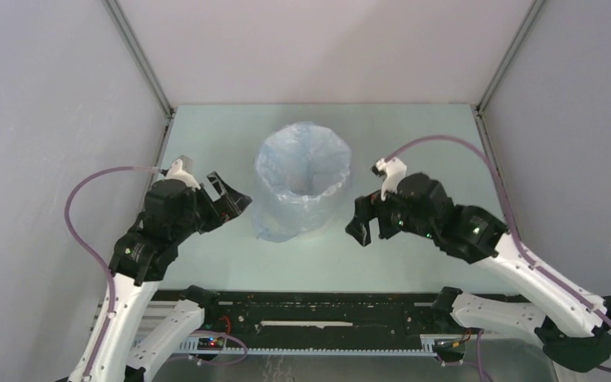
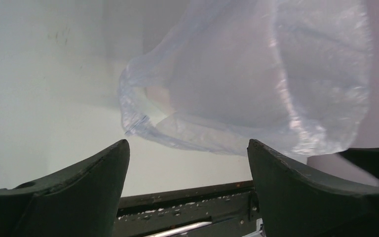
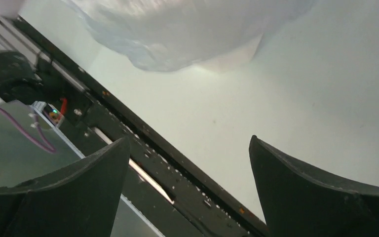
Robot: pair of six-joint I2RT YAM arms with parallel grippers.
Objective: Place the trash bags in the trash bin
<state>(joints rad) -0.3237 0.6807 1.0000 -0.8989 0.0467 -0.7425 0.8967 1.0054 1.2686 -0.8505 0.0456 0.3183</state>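
The translucent pale-blue trash bag (image 1: 302,179) stands mid-table, mouth open upward, its wrinkled film draped over the mostly hidden white trash bin (image 3: 237,53) and pooling near-left.

My left arm (image 1: 139,255) rises from its base and bends inward, so my left gripper (image 1: 231,202) sits just left of the trash bag (image 1: 301,179). It points at the bag without touching it, jaws spread wide with nothing between them. My right arm (image 1: 525,270) angles in from the other side, elbow out. My right gripper (image 1: 363,225) hangs just right of the bag's lower part, equally wide apart and empty.
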